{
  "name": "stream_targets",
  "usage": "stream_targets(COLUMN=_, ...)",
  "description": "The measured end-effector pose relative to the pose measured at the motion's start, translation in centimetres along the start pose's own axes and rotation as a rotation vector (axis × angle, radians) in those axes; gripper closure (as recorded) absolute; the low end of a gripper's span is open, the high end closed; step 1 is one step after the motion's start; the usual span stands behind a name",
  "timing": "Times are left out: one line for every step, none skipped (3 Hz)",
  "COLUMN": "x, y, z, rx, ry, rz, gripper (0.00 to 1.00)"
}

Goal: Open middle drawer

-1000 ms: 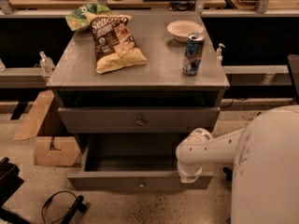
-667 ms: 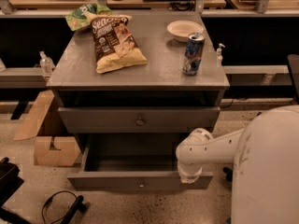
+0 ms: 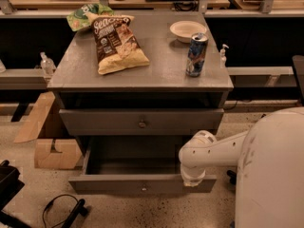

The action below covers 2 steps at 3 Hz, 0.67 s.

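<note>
Grey, flat-fronted, round-knobbed middle drawer (image 3: 137,184), lower centre of frame: pulled out, interior exposed. The gripper (image 3: 192,178) of the white arm is located at the front's right end; claw state cannot be told. Opening judged done; a retreat clear of the drawer is called for next.

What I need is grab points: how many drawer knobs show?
2. One knob on the closed upper drawer; one on the open middle drawer, left of the gripper at its front's right part. Another may be hidden below.
</note>
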<state>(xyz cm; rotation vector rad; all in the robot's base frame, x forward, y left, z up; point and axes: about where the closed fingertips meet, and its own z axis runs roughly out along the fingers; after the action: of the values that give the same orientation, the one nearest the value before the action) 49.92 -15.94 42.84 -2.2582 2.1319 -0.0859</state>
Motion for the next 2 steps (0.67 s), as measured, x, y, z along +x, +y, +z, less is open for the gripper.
stream_targets(x=0.0, y=0.0, z=0.0, rx=0.0, ry=0.0, rz=0.0, gripper=0.83)
stream_targets(x=0.0, y=0.01, z=0.0, rx=0.0, ry=0.0, rz=0.0, gripper=0.6)
